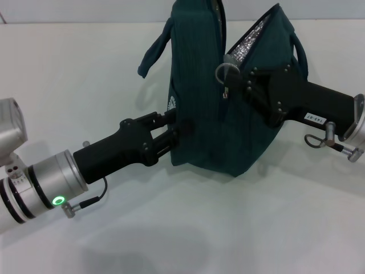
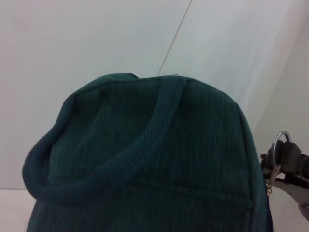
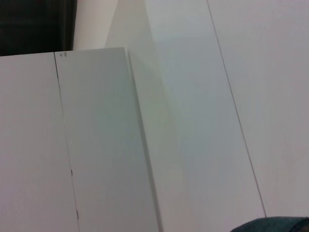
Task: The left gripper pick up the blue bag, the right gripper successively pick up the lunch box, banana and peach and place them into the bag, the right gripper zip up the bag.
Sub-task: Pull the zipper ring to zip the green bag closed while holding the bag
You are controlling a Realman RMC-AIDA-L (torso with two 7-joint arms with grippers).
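Note:
The blue bag (image 1: 208, 114) stands upright on the white table, dark teal, with one loop handle (image 1: 151, 54) hanging off its left side. Its top gapes and shows silver foil lining (image 1: 251, 40). My left gripper (image 1: 178, 128) reaches in from the lower left and is closing on the bag's side below the white logo (image 1: 171, 103). My right gripper (image 1: 249, 83) comes in from the right and is shut at the ring zip pull (image 1: 222, 71). The left wrist view shows the bag (image 2: 145, 193), its handle (image 2: 149, 140) and the ring (image 2: 279, 141). Lunch box, banana and peach are out of view.
The white table (image 1: 188, 228) spreads around the bag, and the arms cast a shadow near its front edge. Pale wall panels (image 3: 106, 145) fill the right wrist view, with a corner of the bag (image 3: 270, 225) at its edge.

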